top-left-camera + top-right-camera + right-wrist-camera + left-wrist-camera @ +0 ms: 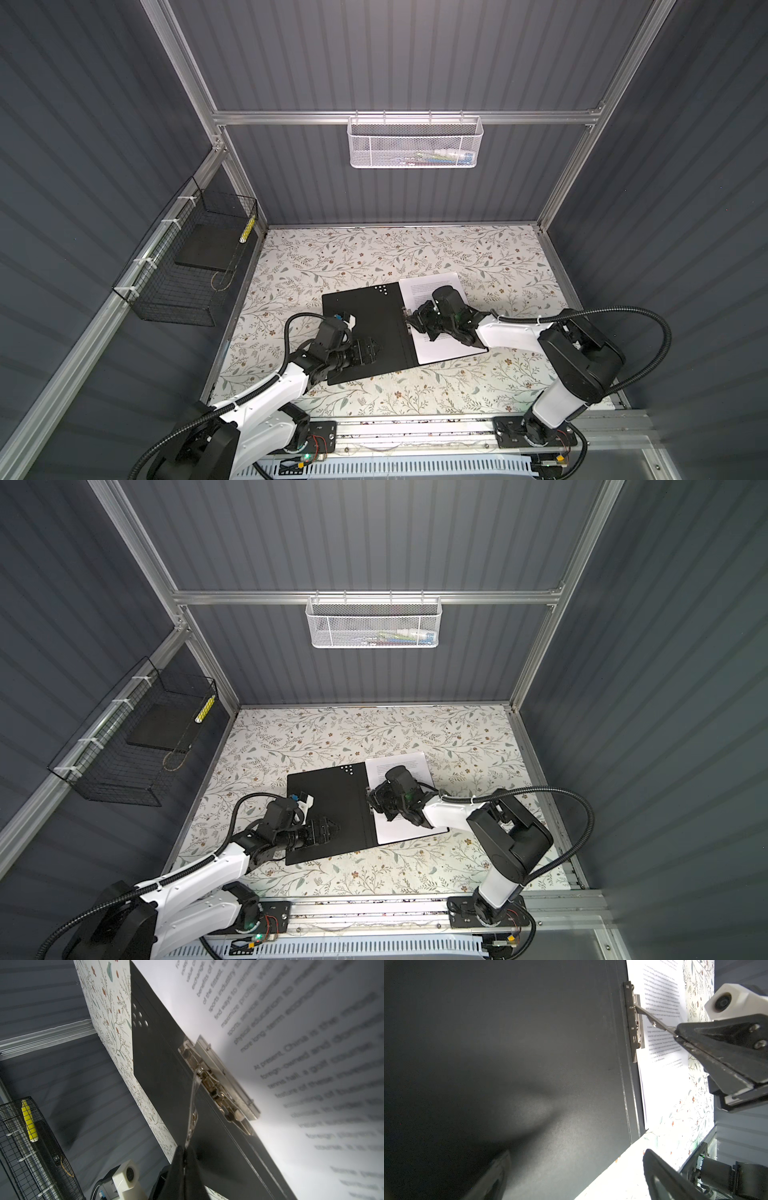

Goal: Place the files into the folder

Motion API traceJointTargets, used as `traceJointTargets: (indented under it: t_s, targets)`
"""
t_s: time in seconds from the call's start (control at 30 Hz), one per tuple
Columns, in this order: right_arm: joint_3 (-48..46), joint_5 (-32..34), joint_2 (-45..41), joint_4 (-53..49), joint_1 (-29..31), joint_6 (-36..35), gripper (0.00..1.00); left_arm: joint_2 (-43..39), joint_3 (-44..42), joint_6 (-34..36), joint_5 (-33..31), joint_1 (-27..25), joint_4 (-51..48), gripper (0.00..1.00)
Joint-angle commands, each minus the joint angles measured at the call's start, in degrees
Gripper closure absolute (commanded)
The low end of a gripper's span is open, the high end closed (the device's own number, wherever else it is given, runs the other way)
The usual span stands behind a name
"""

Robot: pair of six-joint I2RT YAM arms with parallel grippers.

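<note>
The folder (pixel 365 320) (pixel 332 800) lies open on the table, black inside up, in both top views. The files (pixel 449 351) (pixel 409 831) (pixel 311 1022), white printed sheets, rest on its right half beside the metal spine clip (pixel 220 1088) (pixel 636 1028). My right gripper (pixel 409 320) (pixel 370 798) (pixel 184 1148) is shut on the clip's thin metal lever (pixel 192 1109) (pixel 652 1020), which stands raised off the spine. My left gripper (pixel 376 349) (pixel 336 827) (pixel 576 1154) is open, low over the left cover near its front edge, with nothing between its fingers.
A black wire basket (pixel 187 266) on the left wall holds a dark pad and a yellow marker (pixel 29 1124). A white mesh basket (pixel 415 141) hangs on the back wall. The floral table (pixel 374 253) extends behind the folder. The arm bases sit on the front rail (pixel 415 428).
</note>
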Motion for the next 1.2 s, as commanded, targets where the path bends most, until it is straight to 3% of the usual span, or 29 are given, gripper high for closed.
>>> traceJointTargets:
  t_s: [0.0, 0.17, 0.43, 1.0, 1.17]
  targets:
    - [-0.76, 0.68, 0.18, 0.32, -0.21, -1.27, 1.00, 2.69, -0.38, -0.65, -0.27, 0.42, -1.13, 0.00]
    - [0.43, -0.85, 0.90, -3.00, -1.16, -6.57, 1.00, 5.90, 0.06, -2.07, -0.98, 0.41, 0.72, 0.00]
    - [-4.92, 2.92, -1.36, -6.43, -1.24, -11.50, 1.00, 5.76, -0.21, -5.91, -9.66, 0.48, -5.51, 0.00]
    - [-16.13, 7.74, 5.21, 2.71, -1.24, -11.51, 1.00, 7.79, -0.37, -8.20, -11.95, 0.69, -6.11, 0.00]
    - [-16.58, 10.70, 5.03, -0.39, -1.16, -12.68, 1.00, 7.32, -0.66, -9.14, -12.86, 0.70, -6.53, 0.00]
